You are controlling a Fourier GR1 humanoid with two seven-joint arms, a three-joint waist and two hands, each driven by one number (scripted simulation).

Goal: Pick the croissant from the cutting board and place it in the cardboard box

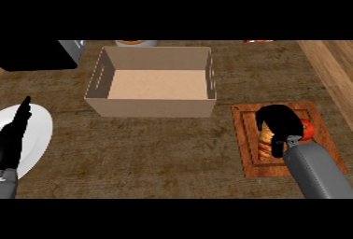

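Curling down over the cutting board [248,154], the right hand [279,122] has its fingers bent around the croissant [265,142], whose golden end shows just below the fingers while the rest is hidden beneath the palm. A red tomato [308,130] lies on the same board, touching the hand's right side. The cardboard box [151,105] stands open on the desk [138,149], up and to the left of this hand and apart from the board, with nothing visible inside it. Far to the left, the left hand [15,135] rests with its fingers straight and pressed together, pointing upward, over a white plate [40,126] at the view's left edge.
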